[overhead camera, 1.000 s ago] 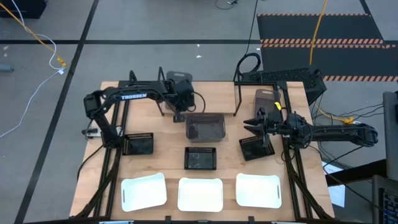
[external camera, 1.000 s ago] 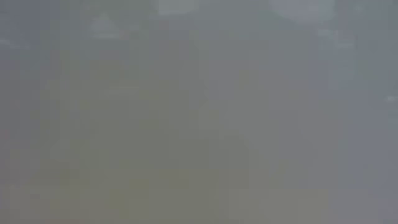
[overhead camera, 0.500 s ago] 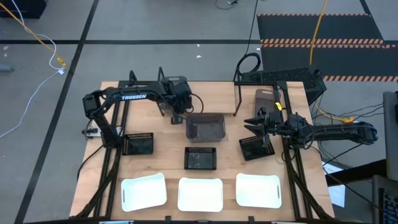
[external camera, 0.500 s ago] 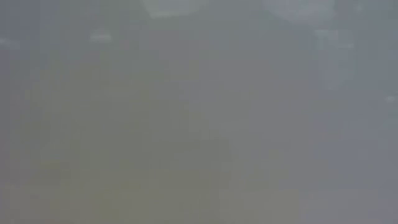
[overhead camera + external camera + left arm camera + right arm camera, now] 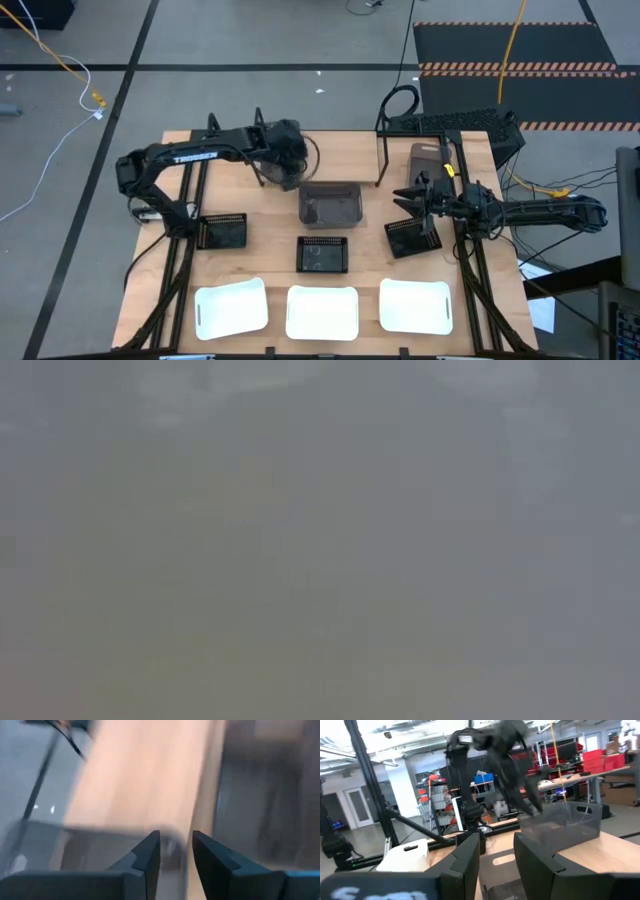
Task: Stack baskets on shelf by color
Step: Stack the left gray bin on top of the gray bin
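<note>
Left pincer [image 5: 287, 152], fingers now parted and empty, is swinging back over the shelf [image 5: 318, 150], leaving the grey basket [image 5: 331, 204] just beside it unstacked.

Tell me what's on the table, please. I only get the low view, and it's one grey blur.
Observer: Three white baskets lie in a row along the table edge opposite the shelf.
Operator: Nothing else?
Observer: Three black mesh baskets lie behind them, each on its own.
Operator: And the arms?
Observer: The left gripper is at the shelf's left end. The right gripper is open, close by the right-hand mesh basket.
</note>
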Robot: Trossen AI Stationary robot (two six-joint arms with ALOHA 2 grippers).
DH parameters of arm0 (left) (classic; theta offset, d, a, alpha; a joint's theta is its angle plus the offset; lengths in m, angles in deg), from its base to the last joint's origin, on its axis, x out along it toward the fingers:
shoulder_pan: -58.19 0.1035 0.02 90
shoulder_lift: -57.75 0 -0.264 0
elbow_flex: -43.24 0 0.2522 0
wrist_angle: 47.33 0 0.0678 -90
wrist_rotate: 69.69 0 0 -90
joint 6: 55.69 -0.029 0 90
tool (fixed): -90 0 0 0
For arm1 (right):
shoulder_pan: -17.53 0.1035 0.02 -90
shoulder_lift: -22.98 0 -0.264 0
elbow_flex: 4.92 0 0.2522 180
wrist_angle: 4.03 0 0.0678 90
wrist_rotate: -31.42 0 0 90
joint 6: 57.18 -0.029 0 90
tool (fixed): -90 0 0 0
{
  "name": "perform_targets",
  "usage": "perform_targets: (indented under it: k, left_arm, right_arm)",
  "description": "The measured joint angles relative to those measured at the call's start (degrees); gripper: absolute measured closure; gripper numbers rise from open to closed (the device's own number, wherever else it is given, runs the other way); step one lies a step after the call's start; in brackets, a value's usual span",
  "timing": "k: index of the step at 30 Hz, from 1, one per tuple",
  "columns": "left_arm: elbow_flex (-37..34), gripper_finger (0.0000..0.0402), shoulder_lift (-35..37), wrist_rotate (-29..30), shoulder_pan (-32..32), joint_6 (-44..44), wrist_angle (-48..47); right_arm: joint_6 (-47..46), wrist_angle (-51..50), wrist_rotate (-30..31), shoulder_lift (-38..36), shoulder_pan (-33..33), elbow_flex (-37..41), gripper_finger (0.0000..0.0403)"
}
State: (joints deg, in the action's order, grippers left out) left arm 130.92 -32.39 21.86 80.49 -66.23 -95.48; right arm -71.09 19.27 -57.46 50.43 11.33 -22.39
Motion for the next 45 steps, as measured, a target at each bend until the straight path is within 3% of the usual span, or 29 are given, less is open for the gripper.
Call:
perform_targets:
  k: [3,10,15,18,23,29,33,45]
  left_arm:
    - [0.3,0.0272,1.3,-0.2,-1.8,19.2,12.0]
    - [0.2,0.0268,-1.1,0.9,-7.7,25.0,22.9]
    - [0.1,0.0268,-11.5,5.0,-13.9,33.9,38.8]
    - [1.7,0.0268,-17.7,5.9,-15.7,39.0,43.6]
    - [7.8,0.0268,-26.0,8.8,-17.1,43.2,40.3]
    - [16.1,0.0268,-32.3,10.5,-17.7,43.9,28.6]
    - [18.6,0.0268,-33.2,10.7,-17.5,44.1,23.9]
    - [18.7,0.0268,-29.6,11.4,-18.1,43.8,22.7]
  right_arm:
    - [-0.3,0.0,4.5,0.0,0.0,0.0,0.0289]
    - [-2.8,-0.5,6.2,0.6,0.0,0.0,0.0289]
    - [-3.7,-0.5,7.8,1.1,0.0,0.0,0.0289]
    - [-5.7,-0.5,8.0,1.5,0.0,0.0,0.0289]
    - [-7.2,-0.5,8.0,1.6,0.0,0.4,0.0289]
    - [-8.8,-0.4,7.9,1.6,0.0,0.5,0.0289]
    - [-9.2,-0.5,7.9,1.6,0.1,0.5,0.0289]
    - [-9.1,-3.1,7.8,1.6,1.3,0.6,0.0289]
